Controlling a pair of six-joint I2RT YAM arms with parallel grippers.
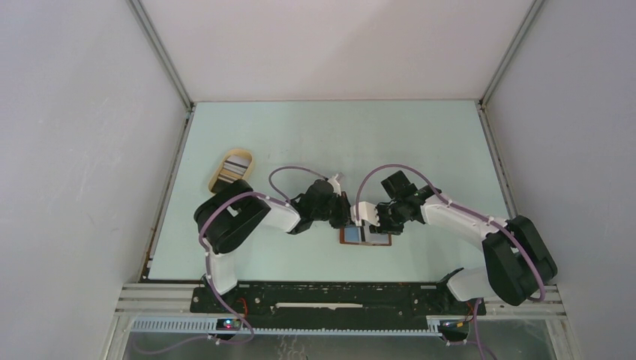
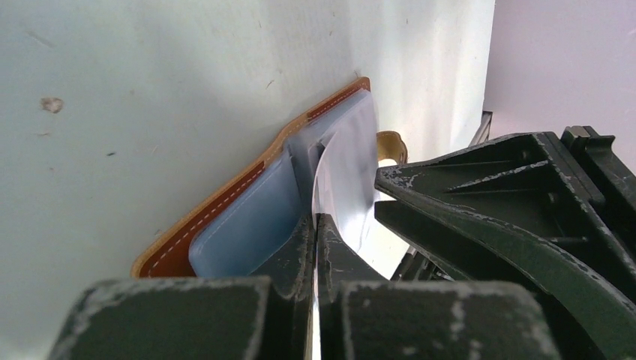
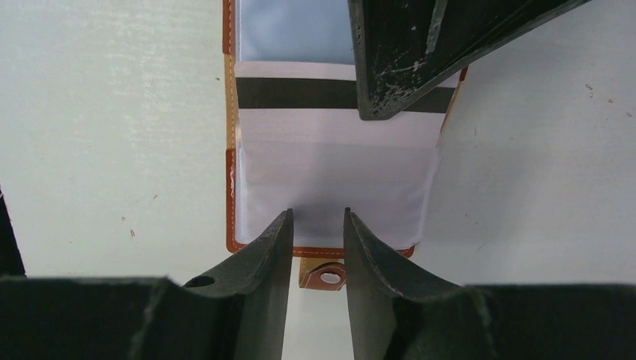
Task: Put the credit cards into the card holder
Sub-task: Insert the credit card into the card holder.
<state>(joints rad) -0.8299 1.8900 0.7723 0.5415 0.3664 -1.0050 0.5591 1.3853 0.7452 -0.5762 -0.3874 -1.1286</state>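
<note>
The brown card holder (image 1: 365, 236) lies open on the table between both arms, its stitched leather edge (image 3: 231, 195) showing. A white credit card (image 3: 300, 94) with a black stripe lies partly inside its clear pocket. My left gripper (image 2: 316, 219) is shut on a thin whitish sheet at the pocket's mouth; it looks like the pocket's lifted flap (image 2: 345, 165). Its fingers (image 3: 397, 52) reach in over the stripe. My right gripper (image 3: 318, 214) is open over the pocket's lower end, nothing between its fingers, with the clasp tab (image 3: 324, 275) just beyond.
A tan oval tray (image 1: 217, 178) stands at the back left with more cards (image 1: 237, 166) in it. Grey walls close the table on three sides. Both arms crowd together over the card holder near the front middle.
</note>
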